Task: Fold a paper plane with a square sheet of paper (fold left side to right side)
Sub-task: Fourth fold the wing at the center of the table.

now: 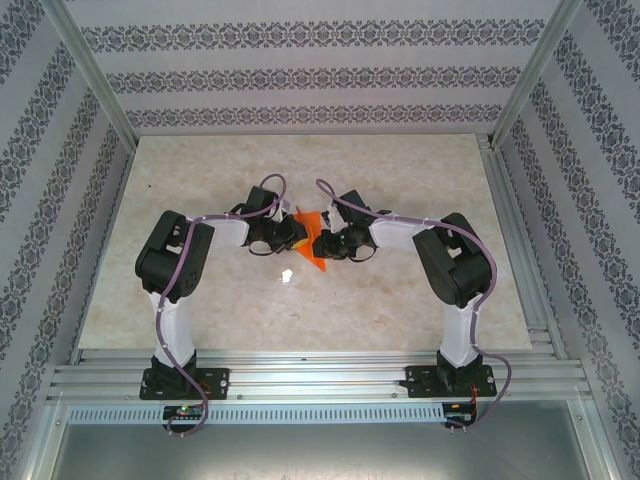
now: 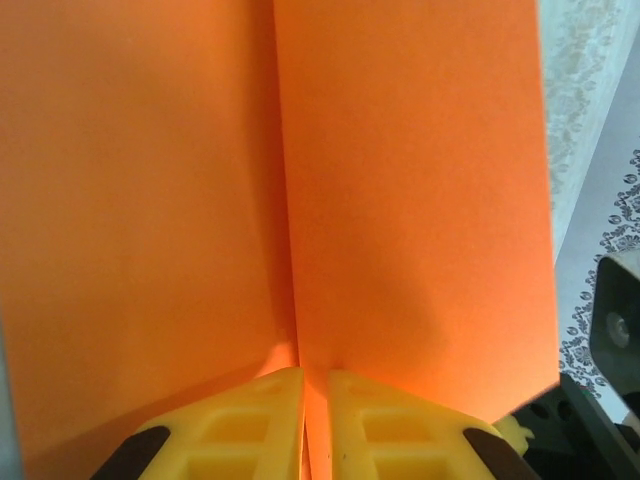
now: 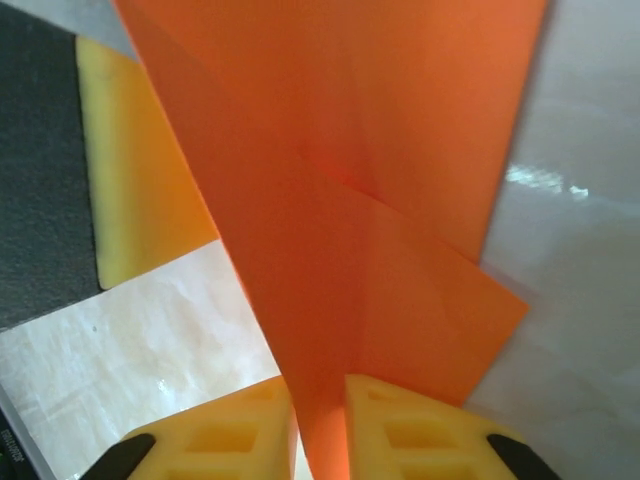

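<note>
The bright orange paper [image 1: 311,240] hangs folded between both grippers over the middle of the table. In the left wrist view the paper [image 2: 400,190] spreads into two flaps either side of a centre crease, and my left gripper [image 2: 316,420] is slightly open around that crease. In the right wrist view the paper [image 3: 330,250] shows layered diagonal folds, and my right gripper [image 3: 320,430] is slightly open around its lower edge. The two grippers nearly meet in the top view, left gripper [image 1: 290,237] and right gripper [image 1: 325,245], with most of the paper hidden between them.
The marble-patterned table [image 1: 300,310] lies below. Patterned walls and aluminium posts [image 1: 90,75] ring it. A yellow finger of the other gripper [image 3: 130,190] shows at the left of the right wrist view.
</note>
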Motion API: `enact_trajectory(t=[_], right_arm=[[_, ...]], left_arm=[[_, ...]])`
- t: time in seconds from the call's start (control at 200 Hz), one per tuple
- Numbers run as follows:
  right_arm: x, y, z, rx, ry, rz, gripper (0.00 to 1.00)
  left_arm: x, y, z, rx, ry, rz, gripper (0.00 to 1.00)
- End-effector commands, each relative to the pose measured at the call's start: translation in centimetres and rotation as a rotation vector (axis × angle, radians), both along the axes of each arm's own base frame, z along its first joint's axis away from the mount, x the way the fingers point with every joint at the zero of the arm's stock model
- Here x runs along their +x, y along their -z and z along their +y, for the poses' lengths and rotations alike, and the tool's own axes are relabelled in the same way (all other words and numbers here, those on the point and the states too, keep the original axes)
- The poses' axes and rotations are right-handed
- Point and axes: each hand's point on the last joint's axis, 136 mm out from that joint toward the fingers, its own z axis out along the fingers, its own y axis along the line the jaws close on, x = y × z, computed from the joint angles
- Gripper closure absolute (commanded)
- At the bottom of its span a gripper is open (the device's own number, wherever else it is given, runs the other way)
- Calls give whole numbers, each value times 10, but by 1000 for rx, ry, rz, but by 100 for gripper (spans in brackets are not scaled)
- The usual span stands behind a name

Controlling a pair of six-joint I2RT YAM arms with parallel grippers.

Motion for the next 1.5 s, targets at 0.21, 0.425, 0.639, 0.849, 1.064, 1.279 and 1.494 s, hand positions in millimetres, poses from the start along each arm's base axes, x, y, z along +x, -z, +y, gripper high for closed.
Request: enact_trajectory(t=[0.21,0.425,0.639,0.849,1.064,1.279,1.494], right_arm=[[22,-7,-8,-108,-29,-85,70],[18,-3,-6,-126,-50,-78,68],[14,-8,7,-64,-73,-60,80],[12,-14,16,5,-100,-52,90],[10,-15,23,61,-144,-44,97],[9,-8,20,89,-162,-6,99],[12,-13,14,124,-158,6,98]], left_arm=[[-1,14,0,49,10,2,87],[-1,13,0,52,10,2,87],[-1,13,-1,51,15,1,87],[-2,15,1,61,11,3,87],[-5,12,3,66,8,-6,87],[-8,15,9,93,10,-2,86],[-12,27,15,130,3,19,86]])
